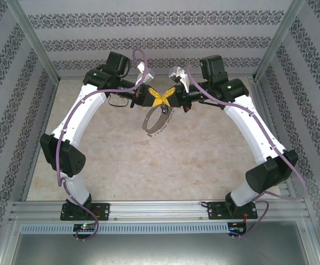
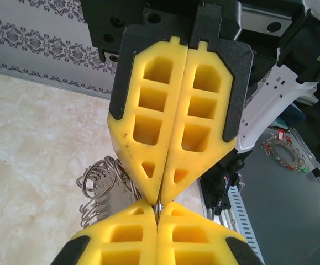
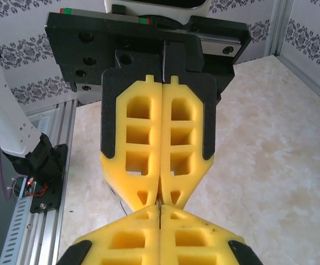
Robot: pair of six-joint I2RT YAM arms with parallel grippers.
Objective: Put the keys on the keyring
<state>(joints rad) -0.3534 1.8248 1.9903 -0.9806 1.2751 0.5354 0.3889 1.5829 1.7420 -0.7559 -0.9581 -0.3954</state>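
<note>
Both claws meet tip to tip above the middle of the table (image 1: 148, 171), well off its surface.

Left gripper (image 2: 157, 212): pads pressed flat together, no gap. A thin strand of silvery wire shows in the seam at the tips, so you appear to be pinching the keyring.

Right gripper (image 3: 160, 212): closed just as tight, with the same thin wire at its tips. Read it as holding the keyring too.

Keyring (image 1: 156, 122): hangs in the air just below the two sets of fingertips, tilted, with its fringed rim down and nothing under it but bare table. From the left wrist its coils (image 2: 101, 185) sit just beside the pinched tips.

Keys: a tiny dark bit (image 1: 164, 109) sits at the top of the loop, right under the fingertips. It's too small to say whether that is the key, or whether it is threaded on.

Progress: you have the ring lifted and braced by both arms. Threading can't be confirmed as done, so treat the key as yet to be worked round the wire
</note>
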